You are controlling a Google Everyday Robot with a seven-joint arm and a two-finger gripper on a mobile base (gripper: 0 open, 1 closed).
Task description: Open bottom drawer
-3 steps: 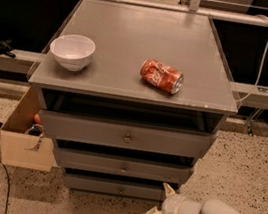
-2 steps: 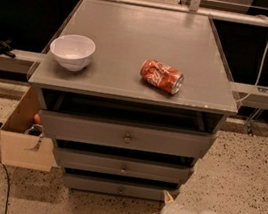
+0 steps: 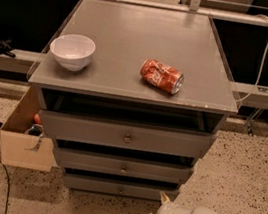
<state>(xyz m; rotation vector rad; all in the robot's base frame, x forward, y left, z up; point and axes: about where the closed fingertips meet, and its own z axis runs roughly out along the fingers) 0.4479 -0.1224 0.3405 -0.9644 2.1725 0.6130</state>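
The bottom drawer [image 3: 96, 184] sits lowest in the grey cabinet, just above the floor. It is a slim, flat-painted front with a tiny round metal knob [image 3: 121, 190] at its centre, and I judge it shut or nearly so. My gripper [image 3: 154, 211] hangs low to the right of that front, near its right end but not touching. Its two pale fingers are spread apart with nothing between them, one pointing up toward the drawer and the other down toward the floor. To do this well, I want to slide left until the knob sits squarely between the fingers. Then I close gently, since so small and smooth a knob will slip easily, and pull straight out and level so the wooden box does not bind. Above it the middle drawer [image 3: 90, 161] and the top drawer [image 3: 85, 129] step outward, each front broader and matte grey. A glossy white bowl [image 3: 72, 51] stands on the smooth cabinet top [image 3: 134, 38], with a red can [image 3: 161, 76] lying on its side well apart from it. A cardboard box [image 3: 23, 150] rests against the left side, on the speckled floor [image 3: 245, 172].
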